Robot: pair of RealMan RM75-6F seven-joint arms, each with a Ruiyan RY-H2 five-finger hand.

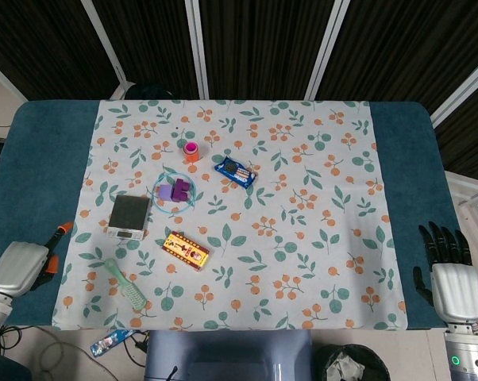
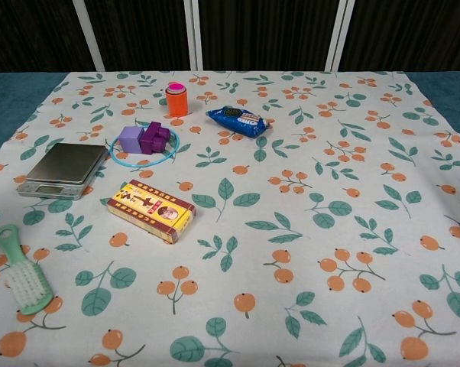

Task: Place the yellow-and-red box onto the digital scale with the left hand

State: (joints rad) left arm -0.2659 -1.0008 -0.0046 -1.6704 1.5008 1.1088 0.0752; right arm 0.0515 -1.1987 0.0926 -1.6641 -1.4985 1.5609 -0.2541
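Head view: the yellow-and-red box (image 1: pixel 186 250) is lying flat on the floral cloth (image 1: pixel 302 198) covering the counter (image 1: pixel 40 159), just near-right of the digital scale (image 1: pixel 129 216) and not touching it. The left hand (image 1: pixel 21 266) is hovering over the near-left teal edge, well apart from the box, holding nothing; only its back and orange fingertips are showing, so I cannot tell how far the fingers are spread. The right hand (image 1: pixel 447 274) is sitting off the near-right corner with dark fingers extended and apart, empty. A green brush (image 1: pixel 125 285) is lying near of the scale.

Chest view: neither hand is showing. The box (image 2: pixel 151 210) is resting right and near of the scale (image 2: pixel 64 170), a gap between them. Purple blocks (image 2: pixel 144 138) are sitting inside a blue ring (image 2: pixel 142 149) beyond the box. An orange container (image 2: pixel 176 99) and a blue packet (image 2: pixel 238 120) are lying farther back. The brush (image 2: pixel 20 267) is lying at the near left.
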